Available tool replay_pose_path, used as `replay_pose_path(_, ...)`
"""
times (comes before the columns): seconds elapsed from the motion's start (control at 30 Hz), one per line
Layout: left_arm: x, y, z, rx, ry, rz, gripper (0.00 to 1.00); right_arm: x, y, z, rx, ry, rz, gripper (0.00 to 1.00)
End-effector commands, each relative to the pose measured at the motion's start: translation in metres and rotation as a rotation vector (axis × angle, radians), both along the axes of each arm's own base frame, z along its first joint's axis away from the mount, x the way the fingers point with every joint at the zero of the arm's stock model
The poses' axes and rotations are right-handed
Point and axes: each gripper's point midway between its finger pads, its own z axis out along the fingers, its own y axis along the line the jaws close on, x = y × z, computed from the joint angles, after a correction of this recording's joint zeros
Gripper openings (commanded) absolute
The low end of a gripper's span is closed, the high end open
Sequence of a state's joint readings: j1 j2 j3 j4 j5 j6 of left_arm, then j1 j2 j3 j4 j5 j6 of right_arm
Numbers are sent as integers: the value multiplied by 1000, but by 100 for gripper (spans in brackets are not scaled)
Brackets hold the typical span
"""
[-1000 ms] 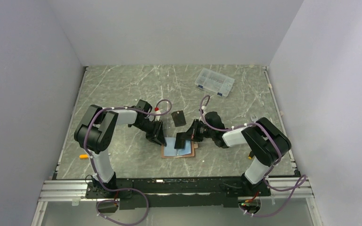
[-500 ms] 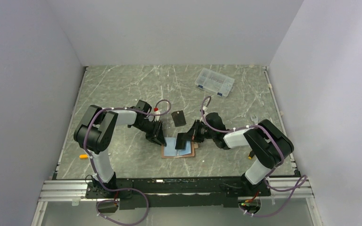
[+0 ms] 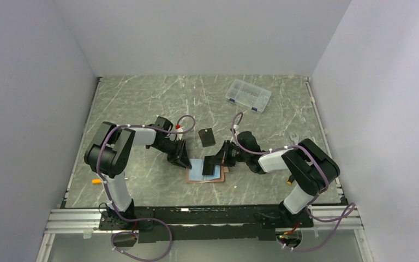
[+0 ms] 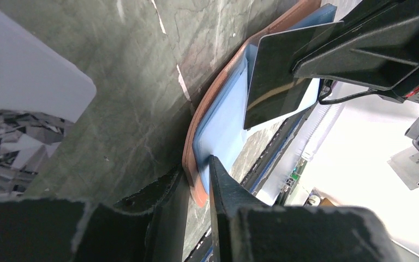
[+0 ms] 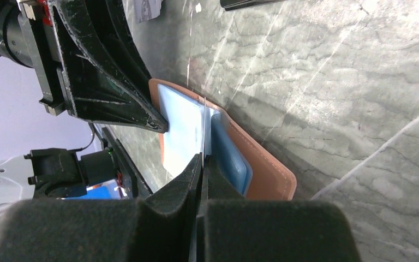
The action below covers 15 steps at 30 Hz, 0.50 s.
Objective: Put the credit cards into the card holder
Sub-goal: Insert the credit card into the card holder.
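Table boundary: You work on a grey-green marbled table [image 3: 142, 103], closed in by pale walls [image 3: 33, 82] on the left, far and right sides. A metal rail [image 3: 196, 214] runs along the near edge, at the arm bases.
Open room: Your widest stretch of bare marble lies toward the far left. A clear compartment box [image 3: 247, 94] sits at the far right, well apart from both grippers. A small black rectangle [image 3: 206, 136] lies just beyond the holder, between the two wrists.
Holder location: The card holder [image 3: 197, 172] lies opened on the table close to the near edge, between the two arms.
Holder appearance: It is tan-brown leather outside with rounded corners and a pale blue lining. A darker blue-grey pocket [image 5: 232, 158] sits on the side nearer the right arm.
Holder edge: In the left wrist view the leather rim bows in a curve.
Left gripper: The left gripper [image 4: 195, 166] is nearly closed and pinches the holder's left rim, one finger on the blue lining and the other outside the leather.
Right gripper: The right gripper [image 5: 203, 157] is fully closed on a credit card [image 4: 275, 71], held on edge above the lining.
Held card: It has a dark glossy face with a gold streak. You cannot tell whether its lower edge touches the lining.
Clearance: The two grippers stand near each other, with only the open lining between them.
Second card: A pale card [image 4: 27, 76] with grey faceted print lies flat on the marble near the left gripper, apart from the holder.
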<state>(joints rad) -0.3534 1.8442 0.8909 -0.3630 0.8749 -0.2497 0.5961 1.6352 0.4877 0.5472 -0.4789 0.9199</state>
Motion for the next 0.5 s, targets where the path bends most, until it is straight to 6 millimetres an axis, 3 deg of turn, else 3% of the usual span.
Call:
replay_pose_path(0.0,7,1,6,-11,-50,16,24,-5,4,2,14,-12,27,0)
replay_pose_path(0.2,7,2,5,-7,-55,16,24,-11,16,3,23,-2,72,0)
replay_pose_path(0.47,8,2,8,-10,-67,18,24,-19,13,-3,7,36,87,0)
